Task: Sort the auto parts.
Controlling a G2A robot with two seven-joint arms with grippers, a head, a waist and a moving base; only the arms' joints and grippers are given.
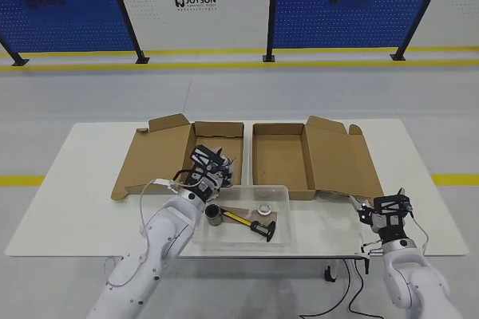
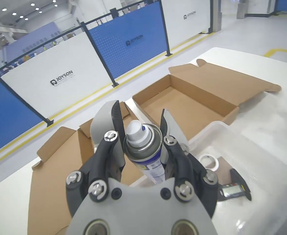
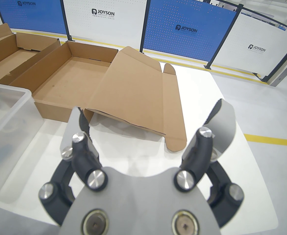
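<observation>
Spray can [image 2: 145,147]: cylindrical, glossy metal, white nozzle, pinched by left gripper [image 2: 139,113]; lower body was hidden. Right gripper [image 3: 148,110]: spread wide, at the 4 o'clock of the table [image 1: 80,207].

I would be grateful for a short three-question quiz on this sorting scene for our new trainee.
1. True or false: the left gripper is shut on a spray can.
2. How many cardboard boxes lie open on the table? A) one B) two C) three
3. Fill in: the digital caliper lies in the clear plastic ____.

Key: 1 true; 2 B; 3 bin.
</observation>
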